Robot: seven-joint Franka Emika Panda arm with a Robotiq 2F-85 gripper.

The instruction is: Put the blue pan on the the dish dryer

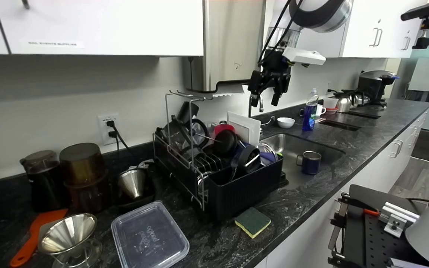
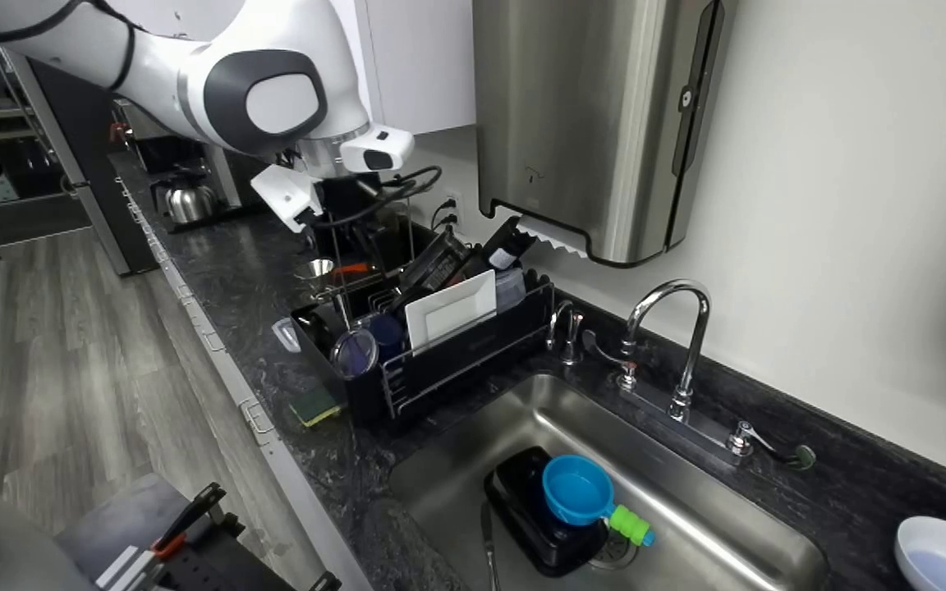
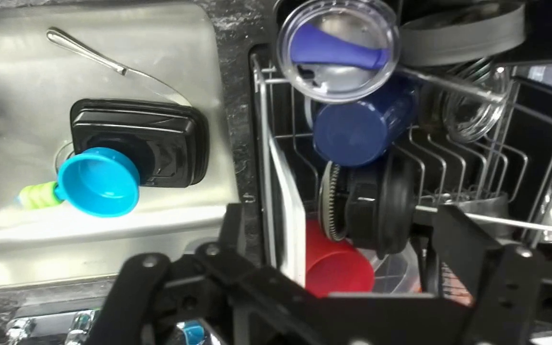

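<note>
The blue pan (image 2: 578,490) lies in the metal sink, partly over an upturned black container, with its green handle pointing away from the rack. It also shows in the wrist view (image 3: 98,182) at the left. It is hidden in an exterior view behind the rack and counter. The dish dryer (image 1: 244,193) is a black rack beside the sink, crowded with dishes; it also shows in an exterior view (image 2: 473,357) and in the wrist view (image 3: 267,143). My gripper (image 1: 265,98) is open and empty, high above the rack; its spread fingers show in the wrist view (image 3: 340,215).
A black container (image 2: 514,501) and a knife (image 3: 89,52) lie in the sink (image 2: 727,525). A dark blue mug (image 1: 311,162) stands in the sink. A faucet (image 2: 691,345), towel dispenser (image 2: 588,123) and white plate (image 2: 452,310) stand near. A sponge (image 1: 253,222) lies in front.
</note>
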